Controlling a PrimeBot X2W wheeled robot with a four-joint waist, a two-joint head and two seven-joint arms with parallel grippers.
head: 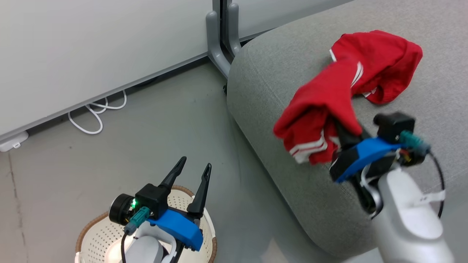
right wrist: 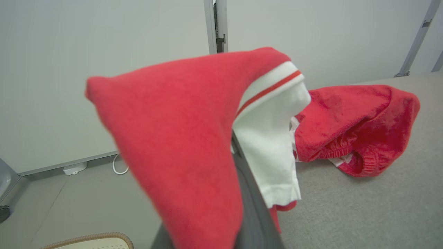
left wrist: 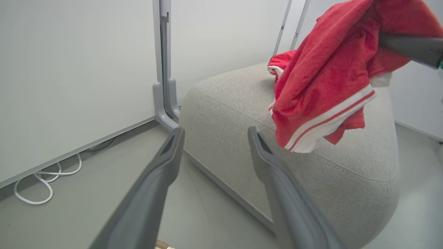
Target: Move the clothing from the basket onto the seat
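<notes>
Grey floor point(head: 146, 128) and white wall panels point(head: 91, 47) are surrounding the sofa point(head: 292, 73) on the right of the head view. The right claw point(head: 342, 131) is clamping a striped red garment point(head: 318, 113), holding it up over the sofa's near left edge, while a second red garment point(head: 384, 58) is lying farther back on the cushion. The left claw point(head: 195, 164) is hovering, fingers apart, over the basket point(head: 91, 226) at the near left.

Along the left wrist, the spread claw point(left wrist: 216, 131) is pointing toward the sofa point(left wrist: 225, 103), with the striped garment point(left wrist: 322, 86) hanging to the right.

From the right wrist, dark fingers point(right wrist: 252, 214) are pinching the draped striped garment point(right wrist: 173, 131); the second garment point(right wrist: 356, 128) is lying beyond it on the sofa point(right wrist: 363, 207), and the basket rim point(right wrist: 90, 238) is peeking in near left.
</notes>
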